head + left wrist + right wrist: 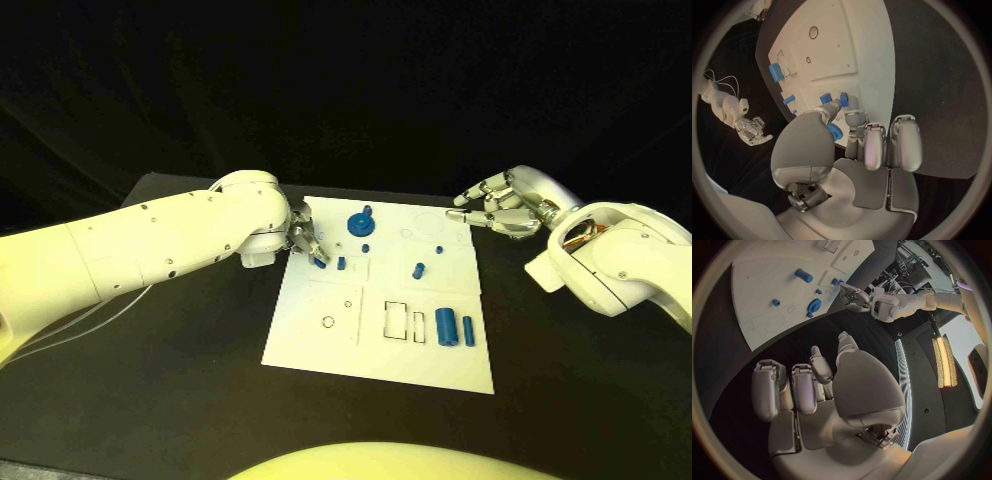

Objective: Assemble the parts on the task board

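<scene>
The white task board (375, 340) lies in the middle of the black table. My left hand (303, 238) hovers over the board's far left edge and pinches a small blue part (834, 131) between thumb and finger. Just beside it a blue gear (361, 222) stands on the board. Small blue pegs (340, 264) (418, 269) sit further in. Two blue cylinders (446, 325) (469, 328) lie near the right edge. My right hand (498, 208) hangs off the board's far right corner, fingers loosely apart and holding nothing.
Outlined slots and round holes (329, 322) mark the board's near half. Bare black table (159, 390) surrounds the board on all sides. The right wrist view shows the gear (814, 305) and my left hand (853, 294) beyond the board (773, 280).
</scene>
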